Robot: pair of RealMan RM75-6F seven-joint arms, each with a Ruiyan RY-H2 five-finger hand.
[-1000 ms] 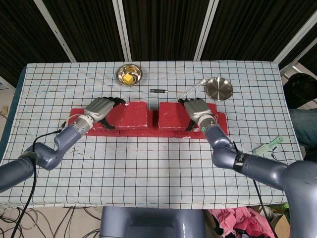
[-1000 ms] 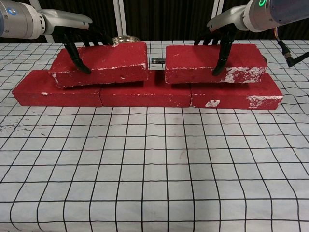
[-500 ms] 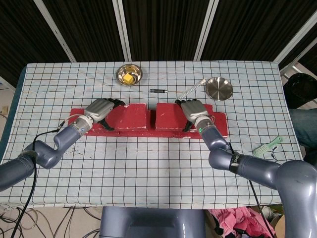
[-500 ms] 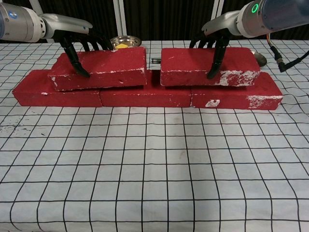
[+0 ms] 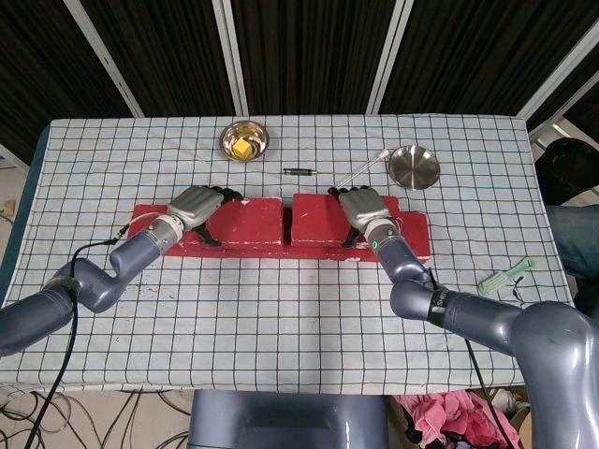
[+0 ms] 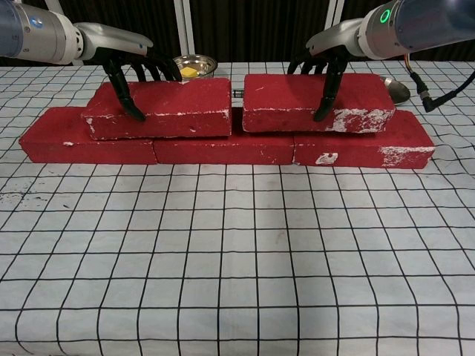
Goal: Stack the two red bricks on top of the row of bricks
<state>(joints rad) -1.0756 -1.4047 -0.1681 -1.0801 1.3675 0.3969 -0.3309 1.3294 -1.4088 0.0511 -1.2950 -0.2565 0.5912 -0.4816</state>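
Observation:
Three red bricks form a row [image 6: 223,148] on the checkered cloth. Of two more red bricks, the left one lies on top of it and the right one is held just above it, with a narrow gap between them. My left hand [image 6: 137,70] grips the left upper brick [image 6: 159,110] near its left end, thumb on the front face and fingers behind. My right hand [image 6: 323,67] grips the right upper brick [image 6: 297,104] at its middle in the same way. From the head view, the left hand [image 5: 195,208] and right hand [image 5: 365,210] cover parts of the left upper brick [image 5: 248,221] and the right upper brick [image 5: 314,217].
Behind the bricks stand a metal bowl [image 5: 244,140] holding something yellow, a small dark cylinder [image 5: 299,172] and a metal pan with a handle [image 5: 414,166]. A green object [image 5: 505,277] lies at the right edge of the table.
Both upper bricks have slid toward each other, narrowing the gap. The left brick, tilted before, now lies flat on the row. Both hands keep their hold.

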